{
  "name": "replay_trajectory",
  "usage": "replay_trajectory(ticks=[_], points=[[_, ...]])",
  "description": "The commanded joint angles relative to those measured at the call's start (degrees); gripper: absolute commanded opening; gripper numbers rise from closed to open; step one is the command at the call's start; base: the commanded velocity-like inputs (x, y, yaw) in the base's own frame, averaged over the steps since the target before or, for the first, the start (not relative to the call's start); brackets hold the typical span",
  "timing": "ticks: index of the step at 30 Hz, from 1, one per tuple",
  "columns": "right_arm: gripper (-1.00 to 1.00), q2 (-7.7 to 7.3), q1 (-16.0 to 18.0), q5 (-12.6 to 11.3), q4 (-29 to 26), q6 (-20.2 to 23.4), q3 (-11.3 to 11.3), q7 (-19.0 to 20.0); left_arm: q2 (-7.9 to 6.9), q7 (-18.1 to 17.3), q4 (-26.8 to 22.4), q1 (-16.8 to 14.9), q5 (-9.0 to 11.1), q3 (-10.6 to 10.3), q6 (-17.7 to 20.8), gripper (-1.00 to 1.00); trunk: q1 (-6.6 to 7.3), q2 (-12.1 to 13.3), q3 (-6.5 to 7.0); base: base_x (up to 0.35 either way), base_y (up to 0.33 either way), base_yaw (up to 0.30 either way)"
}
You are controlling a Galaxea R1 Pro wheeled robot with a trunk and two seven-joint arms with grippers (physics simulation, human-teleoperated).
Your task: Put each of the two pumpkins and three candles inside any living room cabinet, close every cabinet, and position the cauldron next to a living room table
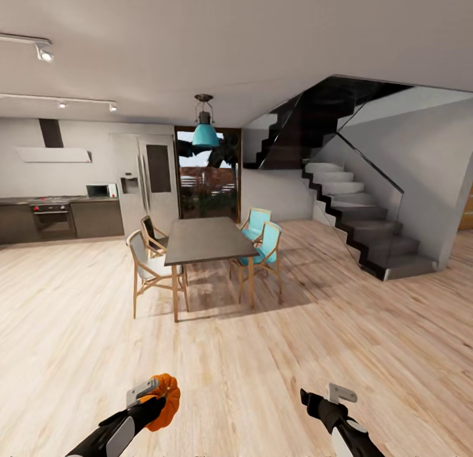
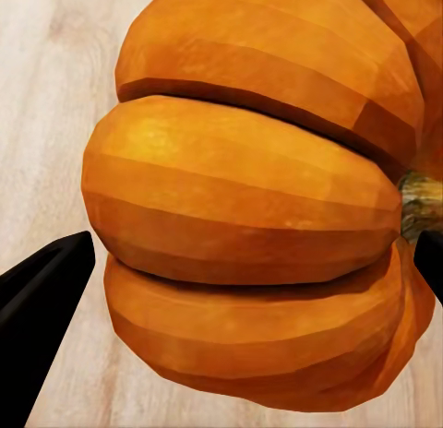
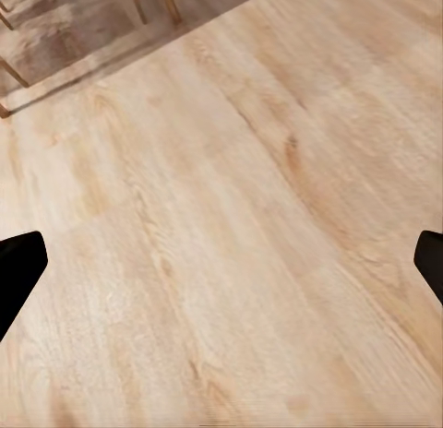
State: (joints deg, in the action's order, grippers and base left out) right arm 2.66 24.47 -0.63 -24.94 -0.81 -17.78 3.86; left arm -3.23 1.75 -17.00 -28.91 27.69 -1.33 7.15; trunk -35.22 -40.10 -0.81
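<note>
A bright orange ribbed pumpkin [image 1: 167,399] is held in my left gripper [image 1: 156,396] low at the left of the head view, above the wood floor. In the left wrist view the pumpkin [image 2: 249,207] sits between the two black fingers [image 2: 41,285], its stem off to one side. My right gripper [image 1: 315,399] hangs low at the right, open, with nothing between its fingers; in the right wrist view the black fingertips [image 3: 18,271] stand far apart over bare floorboards. Candles, cabinet and cauldron are out of view.
A dark dining table [image 1: 205,239] with several chairs [image 1: 150,266] stands ahead in the middle of the room. A grey staircase [image 1: 364,224] with a glass side climbs at the right. Kitchen units [image 1: 59,217] and a fridge [image 1: 148,181] line the far left wall.
</note>
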Motion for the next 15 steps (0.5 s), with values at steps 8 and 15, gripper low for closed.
replay_trajectory(ticks=[8, 15], points=[[1.00, 0.06, 0.0, -0.1, 3.7, 0.2, -0.4, 0.2, -0.02, 0.4, -0.1, 0.0, 0.4, -0.2, 0.3, -1.00, -0.02, -0.1, -0.84, 0.019, 0.000, 0.000], [1.00, 0.11, 0.0, -0.2, 9.1, 0.0, -0.4, 0.3, -0.02, 0.4, -0.1, 0.0, 0.3, -0.2, 0.3, -1.00, -0.02, -0.1, -1.50, 0.155, 0.000, 0.000]])
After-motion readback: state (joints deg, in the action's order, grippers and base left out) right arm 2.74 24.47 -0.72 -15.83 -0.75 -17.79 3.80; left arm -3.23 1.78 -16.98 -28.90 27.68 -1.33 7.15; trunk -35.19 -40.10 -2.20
